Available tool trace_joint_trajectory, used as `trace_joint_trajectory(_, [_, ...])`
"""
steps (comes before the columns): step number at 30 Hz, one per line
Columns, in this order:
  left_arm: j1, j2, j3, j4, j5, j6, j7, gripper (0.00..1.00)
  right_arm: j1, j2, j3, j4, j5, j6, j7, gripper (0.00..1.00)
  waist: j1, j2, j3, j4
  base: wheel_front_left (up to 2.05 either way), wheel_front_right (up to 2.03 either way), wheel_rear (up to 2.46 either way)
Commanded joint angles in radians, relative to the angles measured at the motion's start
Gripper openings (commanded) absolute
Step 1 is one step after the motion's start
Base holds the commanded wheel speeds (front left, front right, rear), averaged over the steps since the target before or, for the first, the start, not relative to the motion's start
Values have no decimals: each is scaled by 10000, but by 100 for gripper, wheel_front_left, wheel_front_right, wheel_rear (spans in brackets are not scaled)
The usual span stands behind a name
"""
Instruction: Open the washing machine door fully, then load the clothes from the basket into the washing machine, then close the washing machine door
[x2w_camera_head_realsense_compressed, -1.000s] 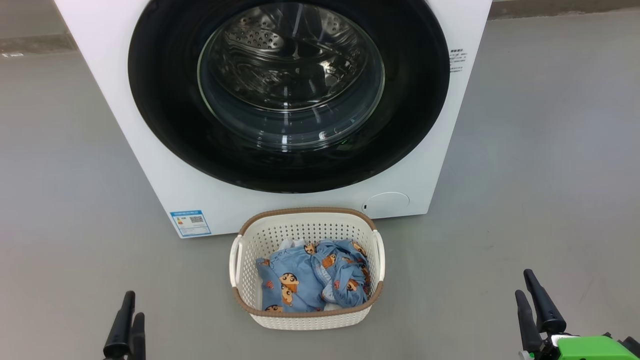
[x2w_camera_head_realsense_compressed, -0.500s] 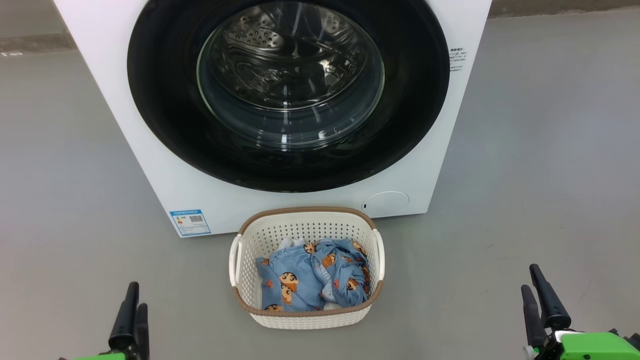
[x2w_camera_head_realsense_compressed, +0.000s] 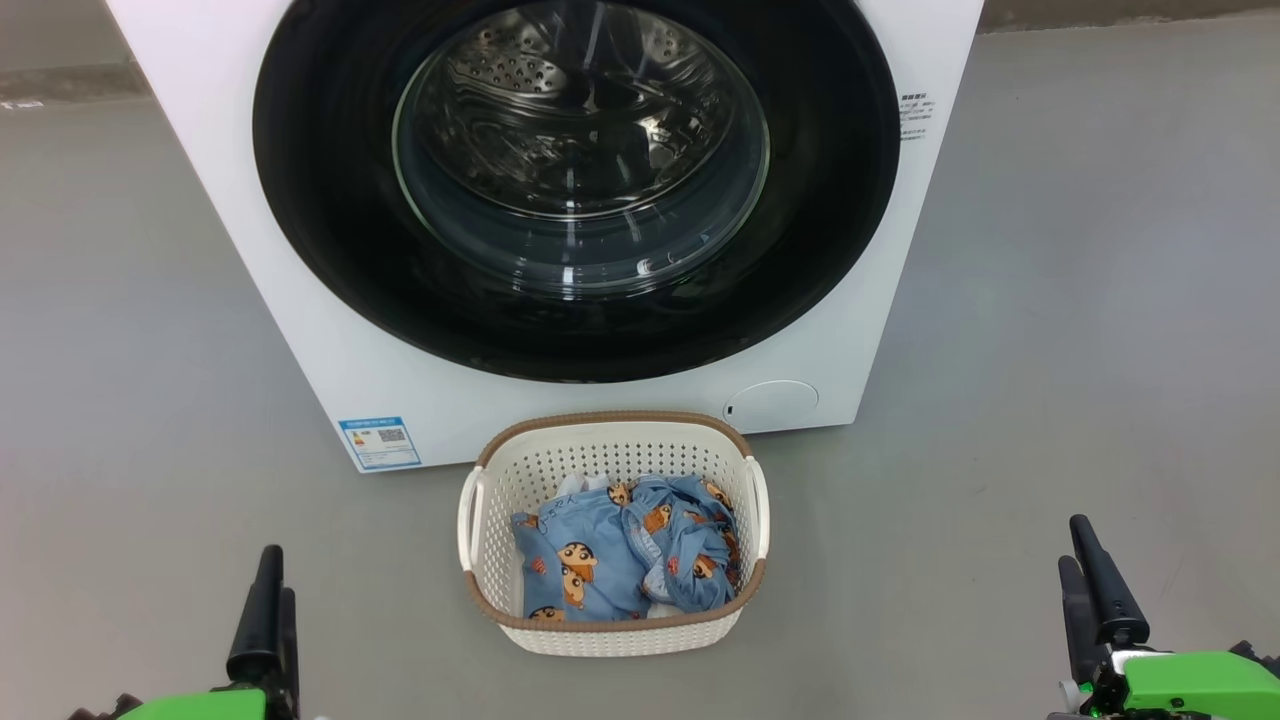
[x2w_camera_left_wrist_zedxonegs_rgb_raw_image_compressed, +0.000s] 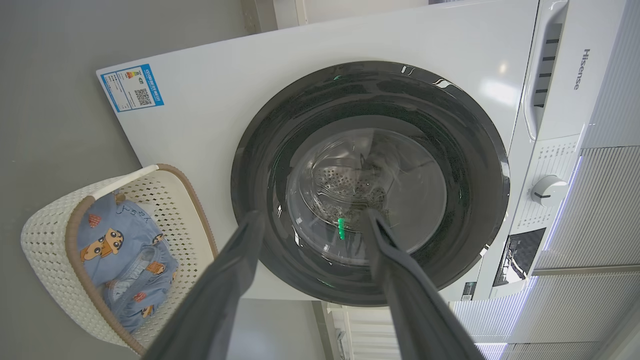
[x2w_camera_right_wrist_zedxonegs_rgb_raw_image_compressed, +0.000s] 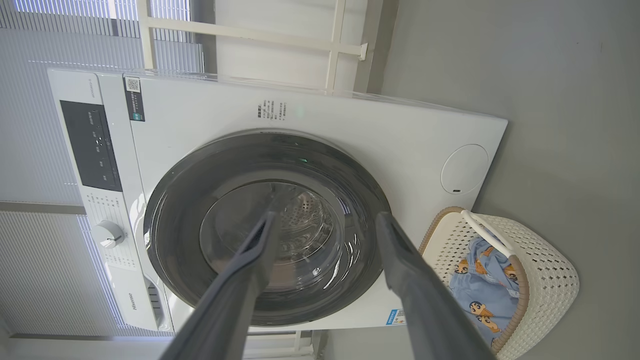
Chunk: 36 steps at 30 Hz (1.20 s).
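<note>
The white washing machine (x2w_camera_head_realsense_compressed: 330, 330) stands ahead with its round black-rimmed door (x2w_camera_head_realsense_compressed: 320, 220) shut, the steel drum showing through the glass. On the floor in front sits the cream basket (x2w_camera_head_realsense_compressed: 610, 635) holding the light blue cartoon-print clothes (x2w_camera_head_realsense_compressed: 600, 560). My left gripper (x2w_camera_head_realsense_compressed: 272, 600) is at the lower left and my right gripper (x2w_camera_head_realsense_compressed: 1088, 575) at the lower right, both open, empty and well short of the machine. The wrist views show the door (x2w_camera_left_wrist_zedxonegs_rgb_raw_image_compressed: 260, 150) (x2w_camera_right_wrist_zedxonegs_rgb_raw_image_compressed: 165, 230), the basket (x2w_camera_left_wrist_zedxonegs_rgb_raw_image_compressed: 45, 235) (x2w_camera_right_wrist_zedxonegs_rgb_raw_image_compressed: 550, 280) and the clothes (x2w_camera_left_wrist_zedxonegs_rgb_raw_image_compressed: 115, 240) (x2w_camera_right_wrist_zedxonegs_rgb_raw_image_compressed: 480, 285) between spread fingers.
Grey floor (x2w_camera_head_realsense_compressed: 1080, 330) lies open on both sides of the machine and basket. The control panel with a white dial (x2w_camera_left_wrist_zedxonegs_rgb_raw_image_compressed: 549, 190) and a detergent drawer sits along the machine's top. White blinds and a window frame stand behind it.
Both grippers have risen a little further into the head view, with green wrist parts now showing. Machine, door and basket have not moved.
</note>
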Motion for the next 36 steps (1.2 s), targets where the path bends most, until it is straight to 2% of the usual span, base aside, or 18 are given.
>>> trace_joint_trajectory(1, [-470,205,25,-256,246,-41,-120,100,-491,-205,128,-291,-183,5,-114,100,0,0,1,1,0,0,0])
trace_joint_trajectory(7, [-572,240,50,-132,985,-47,-303,100,-585,-424,334,-210,-663,5,-391,100,0,0,4,3,0,0,0])
trace_joint_trajectory(20, [-732,154,175,-20,3257,-58,-657,100,-849,-741,563,54,-2651,7,-842,100,0,0,15,-7,0,0,0])
trace_joint_trajectory(36, [-791,109,238,-51,6395,-74,-1126,100,-1017,-768,456,319,-6156,9,-1310,100,0,0,24,3,0,0,0])
